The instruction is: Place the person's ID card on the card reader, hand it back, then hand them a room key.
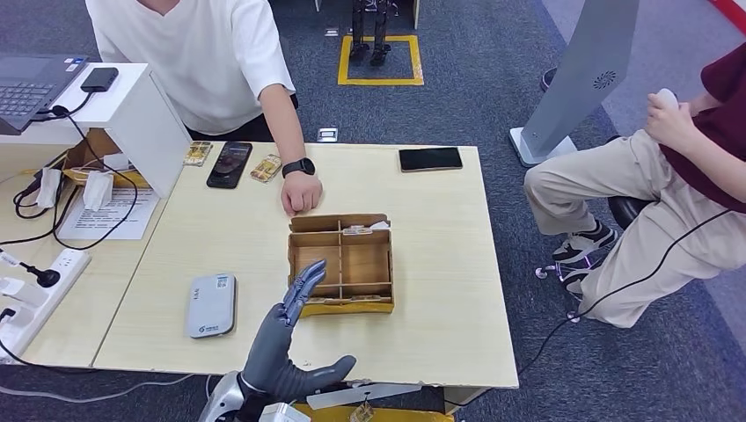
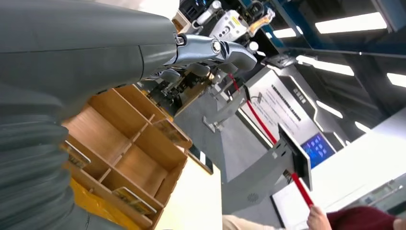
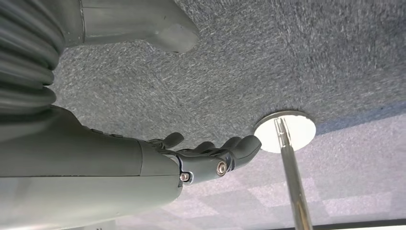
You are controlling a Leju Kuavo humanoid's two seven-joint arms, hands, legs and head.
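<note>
My left hand (image 1: 288,341) is raised over the table's front edge, empty, its fingers stretched out and reaching the near-left corner of the wooden box (image 1: 341,264). The left wrist view has the same hand (image 2: 201,50) above the box (image 2: 129,158), whose compartments hold cards (image 2: 134,201). One card (image 1: 356,229) lies in a back compartment. The grey-white card reader (image 1: 211,305) lies left of my hand. A person in a white shirt rests a closed fist (image 1: 301,194) on the table behind the box. My right hand (image 3: 210,160) hangs over grey carpet with nothing in it.
A black phone (image 1: 230,163) and two small packets (image 1: 266,168) lie at the table's back left, another phone (image 1: 430,159) at the back right. A white stand (image 1: 132,114) with cables occupies the left. A second person (image 1: 669,176) sits to the right.
</note>
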